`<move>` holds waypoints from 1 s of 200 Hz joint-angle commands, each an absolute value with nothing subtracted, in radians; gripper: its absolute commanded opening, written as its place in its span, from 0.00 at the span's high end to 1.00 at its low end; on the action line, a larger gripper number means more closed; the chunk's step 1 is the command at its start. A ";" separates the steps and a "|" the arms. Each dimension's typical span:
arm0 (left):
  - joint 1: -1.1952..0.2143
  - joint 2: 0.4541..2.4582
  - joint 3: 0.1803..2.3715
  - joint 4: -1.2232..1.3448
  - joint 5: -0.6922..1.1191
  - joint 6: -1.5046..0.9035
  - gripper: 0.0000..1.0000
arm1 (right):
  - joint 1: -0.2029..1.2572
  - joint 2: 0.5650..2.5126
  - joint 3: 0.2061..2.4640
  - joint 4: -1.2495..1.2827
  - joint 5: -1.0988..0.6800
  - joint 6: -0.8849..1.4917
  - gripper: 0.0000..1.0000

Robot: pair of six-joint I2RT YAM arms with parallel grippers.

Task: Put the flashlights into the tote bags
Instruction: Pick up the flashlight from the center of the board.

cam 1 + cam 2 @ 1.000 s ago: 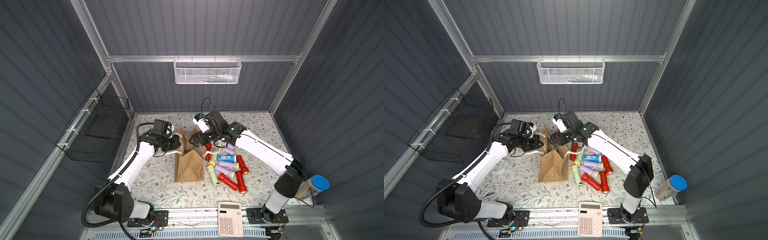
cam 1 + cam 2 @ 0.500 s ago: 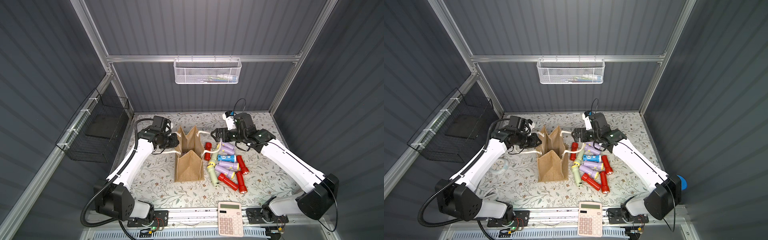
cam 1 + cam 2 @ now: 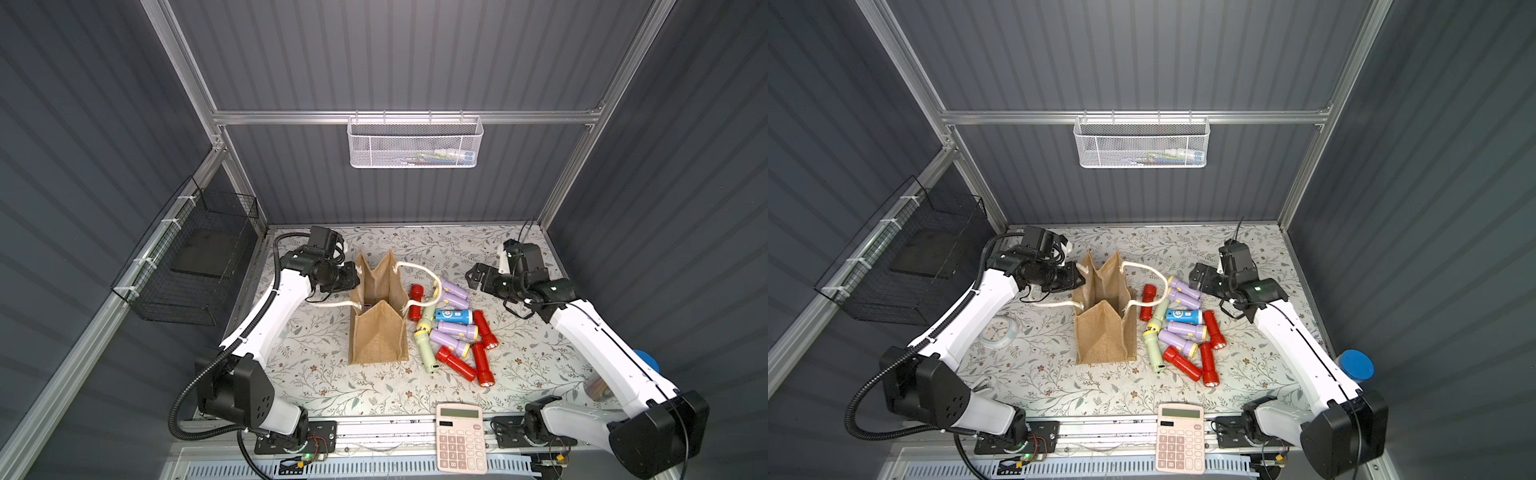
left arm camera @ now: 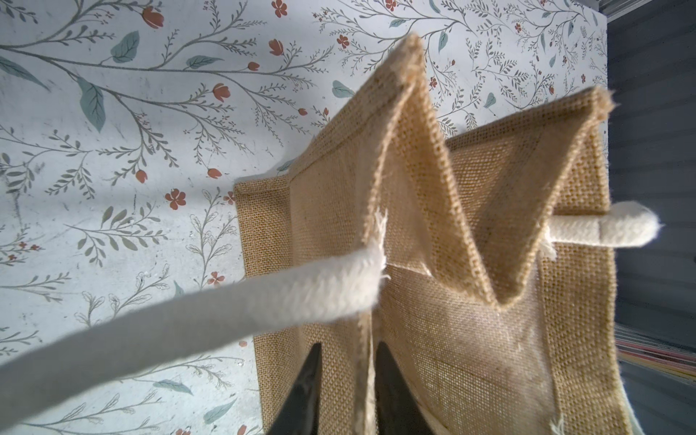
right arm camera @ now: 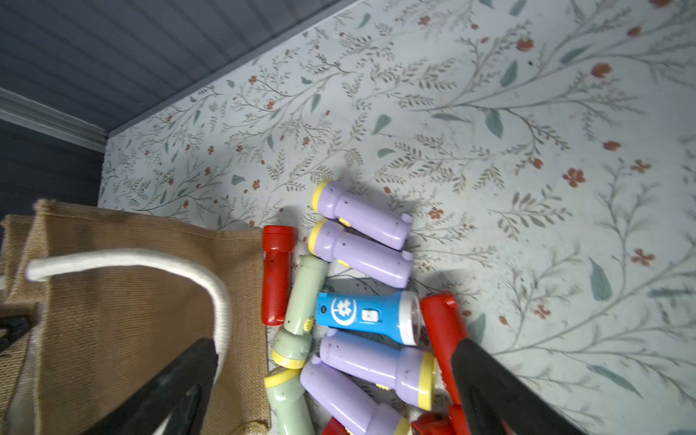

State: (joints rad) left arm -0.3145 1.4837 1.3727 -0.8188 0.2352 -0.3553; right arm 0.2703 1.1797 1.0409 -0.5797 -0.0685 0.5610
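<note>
Flashlights (image 3: 453,330) lie beside the jute tote bag (image 3: 376,336), near the wide-open right tool (image 3: 473,279); the left tool (image 4: 348,361) straddles its rim, seemingly slightly parted.

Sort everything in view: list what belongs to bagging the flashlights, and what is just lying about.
For the job:
- flashlights
- jute tote bag

Lying about:
- calculator
- small round clock
- white mesh basket
- black wire basket
- blue-capped tube

pink calculator (image 3: 460,438): front edge | white mesh basket (image 3: 374,145): back rail | black wire basket (image 3: 174,297): side rail
</note>
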 commanded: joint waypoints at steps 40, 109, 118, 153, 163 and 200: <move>-0.316 1.513 1.402 -0.853 0.238 -0.382 0.74 | 0.163 1.189 0.887 -0.676 -0.067 0.539 0.03; -0.318 1.501 1.402 -0.856 0.253 -0.391 0.74 | 0.164 1.411 0.918 -0.736 0.015 0.485 0.14; -0.318 1.498 1.401 -0.857 0.253 -0.391 0.74 | 0.165 1.438 0.922 -0.730 -0.001 0.468 0.16; -0.318 1.494 1.402 -0.862 0.249 -0.390 0.74 | 0.173 1.463 0.910 -0.645 -0.081 0.422 0.16; -0.318 1.492 1.402 -0.865 0.247 -0.390 0.74 | 0.175 1.469 0.913 -0.631 -0.095 0.412 0.16; -0.318 1.491 1.402 -0.865 0.242 -0.387 0.73 | 0.185 1.538 0.959 -0.639 -0.095 0.372 0.20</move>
State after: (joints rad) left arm -0.3145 1.5097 1.3735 -0.8368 0.2386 -0.3782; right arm 0.1715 1.4883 0.9134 -0.6479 -0.0772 0.4210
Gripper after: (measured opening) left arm 0.267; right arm 0.812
